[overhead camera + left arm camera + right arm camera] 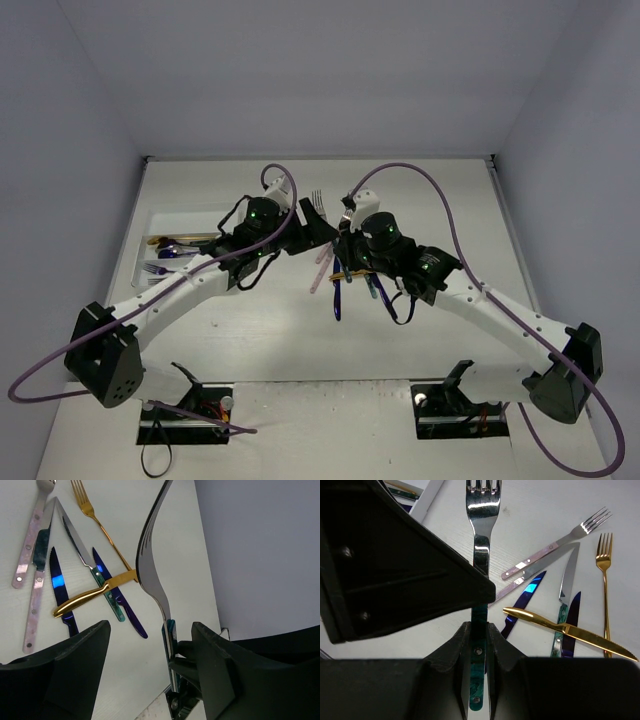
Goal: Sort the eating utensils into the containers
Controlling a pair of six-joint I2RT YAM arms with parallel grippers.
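Right gripper (479, 631) clenched on teal handle of silver fork (482, 510), lifted off the table (250, 330), tines pointing away from the arms. Left gripper (150, 626) released, fingers spread wide either side of the fork's neck, not touching it as far as I can see. Looks like a handover: the tray (142, 265) sits far left, on the left arm's side, so passing the fork across makes sense. The tray already holds a few pieces, too small to tell which. The fork's head is polished and mirror-bright, curved, four tines; the handle is marbled teal with rivets, flat and slim, so it could twist if pinched off-centre. The rest lies in a loose heap just below the grippers: gold knife (90, 595) lying across two dark blue knives (60, 585) and a teal-handled knife (107, 592), gold fork (95, 520) beside them, pink speckled handles (30, 545) at the edge. All thin, glossy, overlapping; likely hard to pick singly.
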